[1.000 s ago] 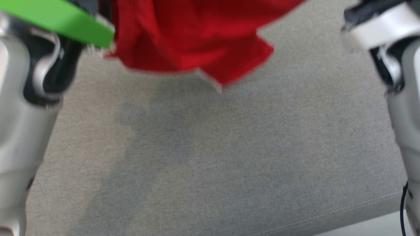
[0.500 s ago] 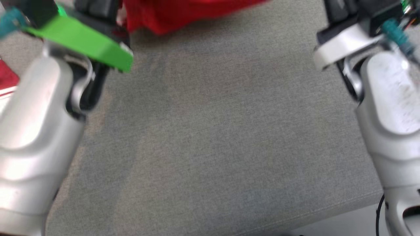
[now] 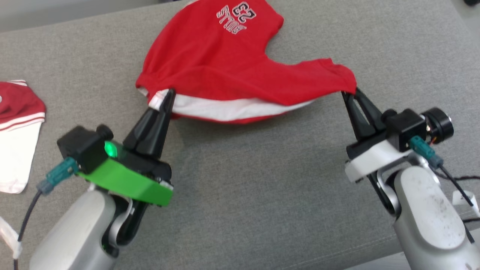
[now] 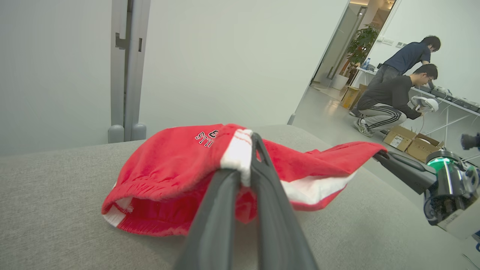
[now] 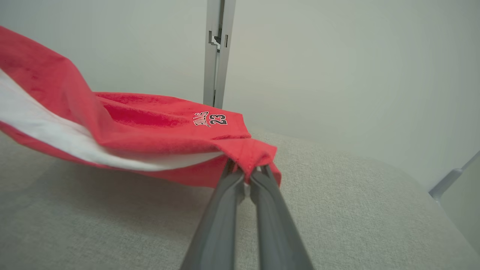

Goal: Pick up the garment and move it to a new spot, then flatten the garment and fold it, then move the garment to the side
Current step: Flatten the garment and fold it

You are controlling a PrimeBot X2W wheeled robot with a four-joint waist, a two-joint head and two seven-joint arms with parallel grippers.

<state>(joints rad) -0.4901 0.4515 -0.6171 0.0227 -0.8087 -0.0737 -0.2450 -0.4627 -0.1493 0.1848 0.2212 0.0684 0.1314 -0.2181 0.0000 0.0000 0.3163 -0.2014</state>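
Observation:
The garment [image 3: 221, 60] is a pair of red shorts with a white side stripe and a dark, white-edged "23" print. It is stretched between my two grippers, its far part resting on the grey cushion [image 3: 262, 180]. My left gripper [image 3: 169, 94] is shut on the white-trimmed corner at the left. My right gripper [image 3: 348, 93] is shut on the red corner at the right. The left wrist view shows my left gripper [image 4: 247, 150] pinching the white trim of the garment [image 4: 168, 165]. In the right wrist view my right gripper [image 5: 245, 172] clamps the garment [image 5: 150, 131].
A second red and white garment [image 3: 17, 123] lies at the cushion's left edge. A wall with a grey post [image 5: 215, 52] stands behind the cushion. Two people [image 4: 397, 90] work at a table far off in the left wrist view.
My arms have lowered the garment, so most of it and both grippers now show. Both grippers still hold the garment.

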